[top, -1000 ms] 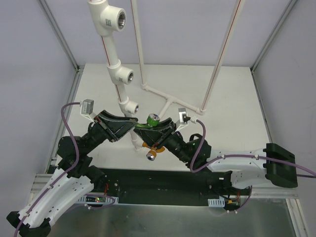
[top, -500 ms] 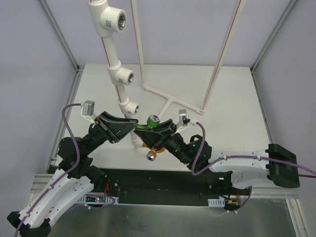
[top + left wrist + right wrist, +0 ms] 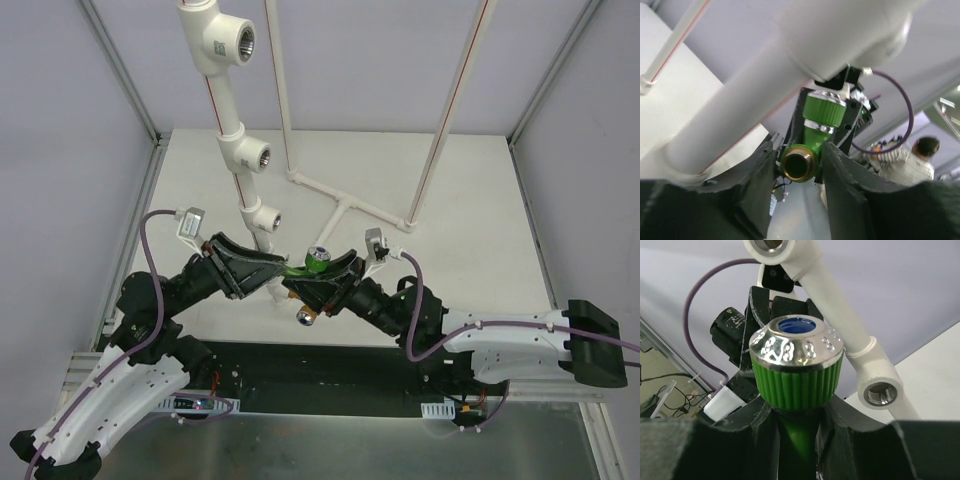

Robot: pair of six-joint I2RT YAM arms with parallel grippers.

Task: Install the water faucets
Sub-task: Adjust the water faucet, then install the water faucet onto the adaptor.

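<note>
since a second ago both arms have sunk lower and nearer to you, carrying the green faucet [image 3: 317, 259] down with them. you see it in the air just right of the white pipe [image 3: 243, 195], below its lowest tee [image 3: 264, 215]. the faucet is glossy green plastic: a ribbed round knob, a shiny embossed silver cap with a blue centre, a chrome ring and a brass round mouth. your right tool [image 3: 796, 425] is nearly closed, pinching the green stem under the knob. your left tool [image 3: 799, 165] is opening, its black fingers on either side of the body at the brass end. the orange faucet [image 3: 317, 309] sits lower, under the tools, near the front edge of the pale surface [image 3: 470, 200]. the tees are smooth white plastic with metal threaded holes.
</note>
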